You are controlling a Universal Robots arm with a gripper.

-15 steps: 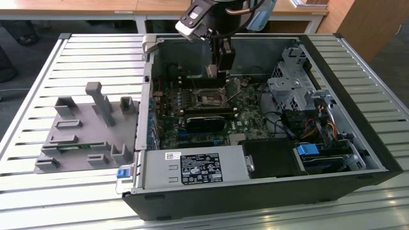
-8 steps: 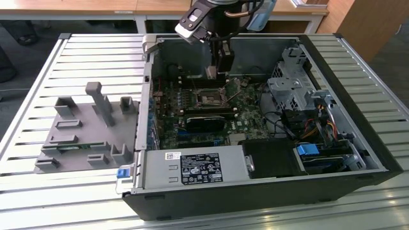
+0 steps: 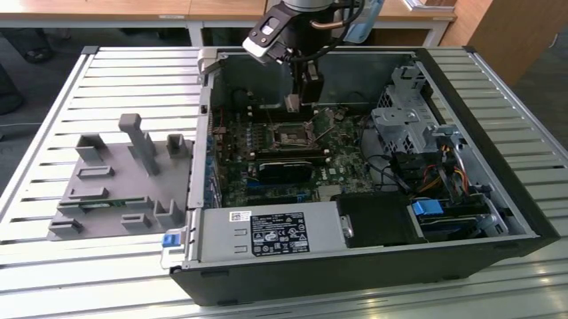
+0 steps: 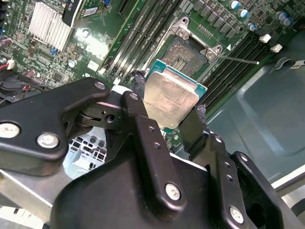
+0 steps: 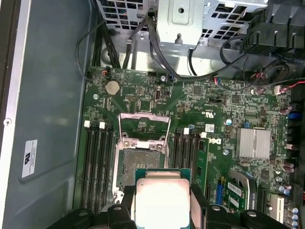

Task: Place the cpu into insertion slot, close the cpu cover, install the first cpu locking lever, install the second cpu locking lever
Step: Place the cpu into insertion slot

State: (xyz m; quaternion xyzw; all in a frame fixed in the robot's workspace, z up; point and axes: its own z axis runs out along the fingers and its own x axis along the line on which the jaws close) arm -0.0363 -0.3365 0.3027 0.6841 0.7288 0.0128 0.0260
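Observation:
My gripper is shut on the cpu, a square chip with a dull silver top, held by its edges between the two black fingers. It hangs inside the open computer case, a little above the green board and just off to one side of the insertion slot. The insertion slot is a dark square socket with a metal rim, and nothing lies in it. The cpu cover stands swung open at the socket's far side. A thin wire locking lever sticks out beside the socket. In the exterior view the insertion slot lies just below the gripper.
Long black memory slots flank the socket on both sides. A finned heat sink, a metal drive cage with cables, and the power supply crowd the case. A grey fixture sits on the slatted table at the exterior view's left.

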